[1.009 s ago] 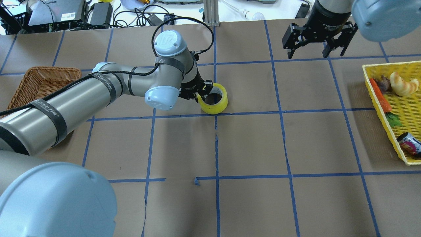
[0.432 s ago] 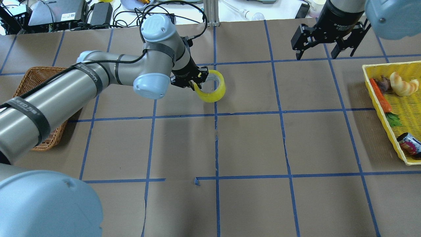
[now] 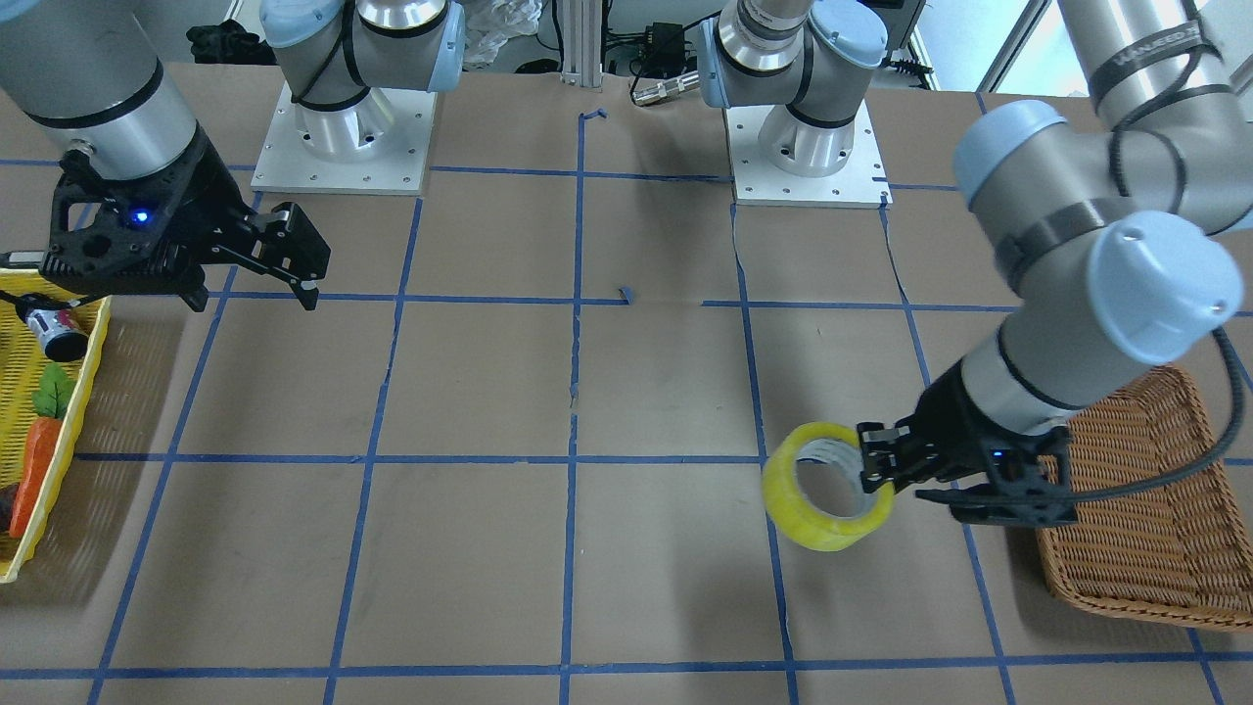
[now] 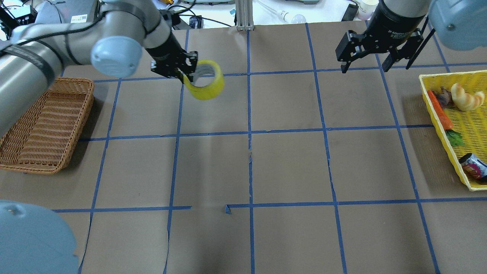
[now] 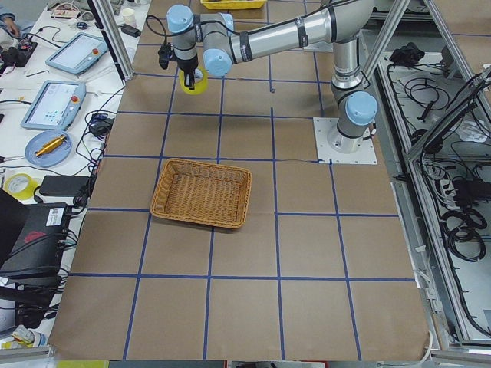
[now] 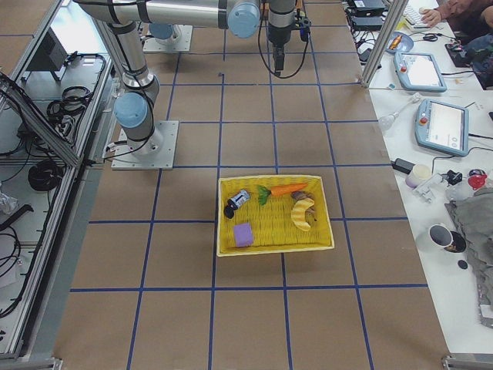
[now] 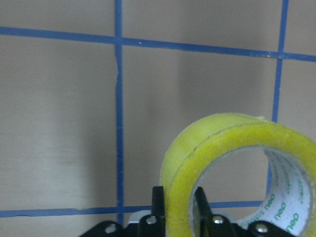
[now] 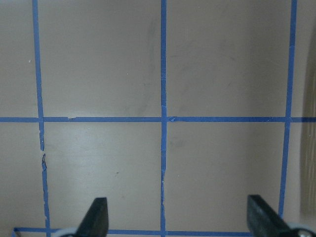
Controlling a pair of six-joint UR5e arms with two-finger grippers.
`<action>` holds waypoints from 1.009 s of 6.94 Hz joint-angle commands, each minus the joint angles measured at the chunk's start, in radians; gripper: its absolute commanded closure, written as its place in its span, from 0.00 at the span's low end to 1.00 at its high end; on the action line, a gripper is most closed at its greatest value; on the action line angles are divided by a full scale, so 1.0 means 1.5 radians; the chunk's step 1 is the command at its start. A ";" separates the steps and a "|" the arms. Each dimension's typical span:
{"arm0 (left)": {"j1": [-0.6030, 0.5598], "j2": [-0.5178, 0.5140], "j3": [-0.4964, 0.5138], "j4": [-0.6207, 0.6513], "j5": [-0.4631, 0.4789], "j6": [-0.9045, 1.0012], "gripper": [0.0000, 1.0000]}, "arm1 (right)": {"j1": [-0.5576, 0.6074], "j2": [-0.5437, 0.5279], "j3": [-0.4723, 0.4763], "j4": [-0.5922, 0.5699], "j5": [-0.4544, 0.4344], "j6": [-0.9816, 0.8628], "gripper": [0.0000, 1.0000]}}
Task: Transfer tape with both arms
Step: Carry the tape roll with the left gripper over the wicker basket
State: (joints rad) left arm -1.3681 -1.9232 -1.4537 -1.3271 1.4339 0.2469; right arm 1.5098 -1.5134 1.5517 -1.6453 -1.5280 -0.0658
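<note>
We note tape (image 4: 205, 82) now off table, carried left and farther away within last second. Left gripper (image 4: 186, 76) pinches its wall, one finger inside the core. Right gripper (image 4: 364, 68) wide open, empty, far right. We judge basket (image 4: 49, 79) drop next.

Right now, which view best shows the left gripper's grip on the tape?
Left wrist: fingers of the left gripper straddle the tape wall, one inside, one outside. Front-facing and overhead show it smaller, pinch partly hidden; exterior left tiny; others miss it.
</note>
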 commanded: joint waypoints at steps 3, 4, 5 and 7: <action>0.221 -0.038 -0.001 0.038 0.097 0.360 1.00 | 0.000 0.000 0.011 -0.009 0.002 0.006 0.00; 0.250 -0.068 -0.008 0.059 0.098 0.422 1.00 | 0.000 0.003 0.011 -0.017 0.003 0.004 0.00; 0.283 -0.081 -0.005 0.090 0.096 0.453 1.00 | 0.000 0.000 0.014 -0.020 -0.001 0.006 0.00; 0.291 -0.109 -0.011 0.121 0.098 0.488 1.00 | 0.000 0.003 0.015 -0.021 0.002 0.007 0.00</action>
State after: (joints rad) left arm -0.9433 -2.0609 -1.4636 -1.1739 1.5803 0.9532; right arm 1.5095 -1.5124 1.5722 -1.6752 -1.5257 -0.0566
